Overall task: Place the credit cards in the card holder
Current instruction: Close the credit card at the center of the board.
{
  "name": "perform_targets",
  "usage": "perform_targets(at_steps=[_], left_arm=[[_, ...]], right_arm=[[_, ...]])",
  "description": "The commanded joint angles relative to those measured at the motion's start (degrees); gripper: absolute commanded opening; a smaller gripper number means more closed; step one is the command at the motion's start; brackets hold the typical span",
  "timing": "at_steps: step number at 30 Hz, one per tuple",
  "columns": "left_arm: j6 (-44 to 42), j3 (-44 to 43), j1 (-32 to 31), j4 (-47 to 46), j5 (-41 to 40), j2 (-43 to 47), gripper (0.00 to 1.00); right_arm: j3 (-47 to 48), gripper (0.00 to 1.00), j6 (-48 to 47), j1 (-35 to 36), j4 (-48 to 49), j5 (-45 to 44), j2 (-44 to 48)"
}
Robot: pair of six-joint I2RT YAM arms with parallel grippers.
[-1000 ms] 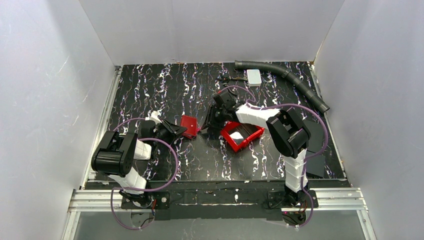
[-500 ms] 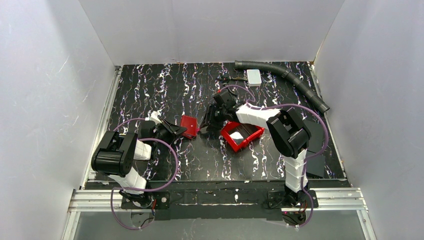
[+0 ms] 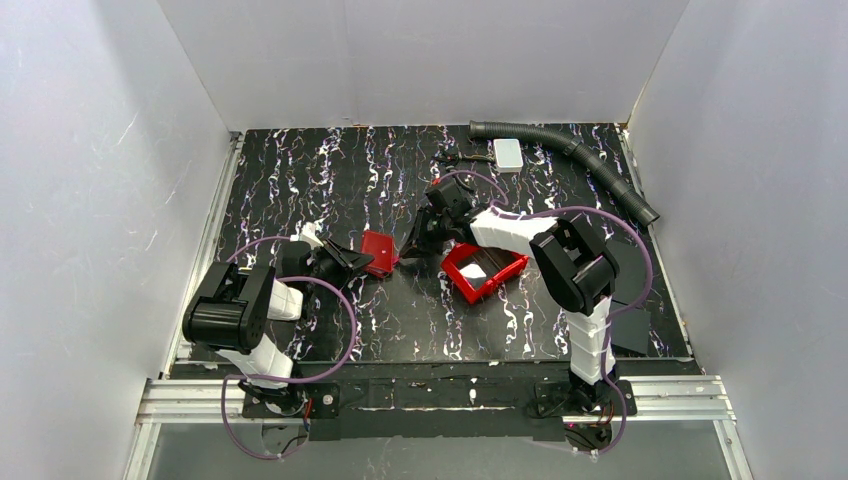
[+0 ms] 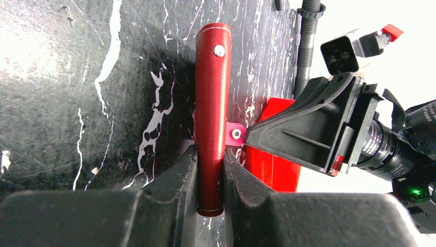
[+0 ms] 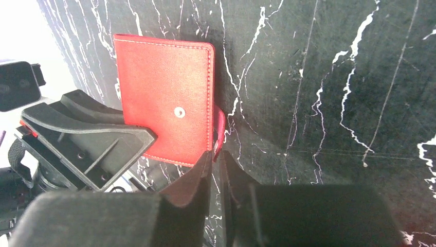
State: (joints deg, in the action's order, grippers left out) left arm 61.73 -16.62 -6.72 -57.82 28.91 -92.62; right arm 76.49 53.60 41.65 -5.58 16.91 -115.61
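The card holder (image 3: 379, 252) is a small dark red wallet, folded shut and held roughly flat just over the black marbled table. My left gripper (image 3: 356, 262) is shut on its left edge (image 4: 212, 92), one finger on each face. My right gripper (image 3: 408, 254) meets it from the other side. In the right wrist view the wallet's face (image 5: 164, 98) and snap button show, and the right gripper (image 5: 216, 154) has its narrow jaws pinched on the pink snap tab (image 5: 220, 128). One white credit card (image 3: 474, 270) lies in the red bin (image 3: 462, 287).
The red bin sits just right of the wallet, under the right arm. A white box (image 3: 508, 153) and a grey ribbed hose (image 3: 575, 152) lie at the back. Black flat sheets (image 3: 630, 330) lie at the right near the right arm's base.
The right gripper's jaws have closed in on the wallet's snap tab, and its wrist has shifted slightly. The left gripper and the wallet have stayed put.
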Motion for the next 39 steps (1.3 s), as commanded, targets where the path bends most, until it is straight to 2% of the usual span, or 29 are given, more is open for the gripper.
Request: perform_targets(at_steps=[1, 3, 5, 9, 14, 16, 17, 21, 24, 26, 28, 29, 33, 36, 39], left_arm=[[-0.9, 0.6, 0.0, -0.6, -0.9, 0.8, 0.0], [-0.8, 0.7, 0.0, -0.6, -0.9, 0.8, 0.0], [-0.8, 0.7, 0.0, 0.3, -1.1, 1.3, 0.02], [-4.3, -1.2, 0.0, 11.5, -2.0, 5.7, 0.14], [-6.5, -3.3, 0.0, 28.9, -4.4, 13.3, 0.59], [-7.0, -4.7, 0.0, 33.4, -4.1, 14.9, 0.81], [-7.5, -6.0, 0.0, 37.0, -4.1, 15.3, 0.83], [-14.6, -13.5, 0.2, 56.5, -8.2, 15.5, 0.84], [-19.1, -18.5, 0.2, 63.5, -9.6, 12.8, 0.78], [-19.8, -19.5, 0.3, 64.0, -7.7, 10.8, 0.68], [-19.6, -19.5, 0.3, 63.9, -7.3, 10.0, 0.5], [-19.7, -19.3, 0.3, 63.8, -7.7, 10.2, 0.46], [-21.4, -19.4, 0.4, 64.5, -9.0, 14.3, 0.49], [-21.6, -21.4, 0.6, 61.7, -2.5, 13.8, 0.5], [-20.3, -24.6, 1.1, 60.8, 0.8, 10.2, 0.4]], right_arm=[[0.9, 0.13, 0.4, 0.2, 3.2, 0.9, -0.7], [0.9, 0.02, 0.1, 0.3, 3.8, 1.1, -1.0], [0.7, 0.01, -0.7, 0.3, 5.0, 1.4, -0.9], [1.2, 0.01, -4.7, 0.3, 5.1, 1.0, -0.8], [2.7, 0.01, -10.9, 0.6, 8.6, 3.1, -1.7], [4.2, 0.01, -13.3, 1.1, 7.3, 3.3, -1.9], [5.0, 0.01, -14.3, 1.3, 6.7, 3.3, -1.9], [7.8, 0.01, -17.9, 1.9, 3.2, 3.7, -2.3], [9.6, 0.01, -19.2, 2.3, 1.6, 4.8, -3.0], [10.7, 0.01, -19.3, 2.7, 1.2, 5.6, -3.8], [12.3, 0.01, -19.7, 3.2, 0.0, 5.9, -4.6], [12.7, 0.01, -19.7, 3.4, -0.2, 5.9, -5.0], [14.6, 0.01, -19.9, 3.8, -1.7, 6.5, -6.5], [15.7, 0.01, -20.1, 3.9, -2.5, 6.9, -7.3], [16.7, 0.01, -20.1, 4.0, -3.1, 7.5, -8.2]])
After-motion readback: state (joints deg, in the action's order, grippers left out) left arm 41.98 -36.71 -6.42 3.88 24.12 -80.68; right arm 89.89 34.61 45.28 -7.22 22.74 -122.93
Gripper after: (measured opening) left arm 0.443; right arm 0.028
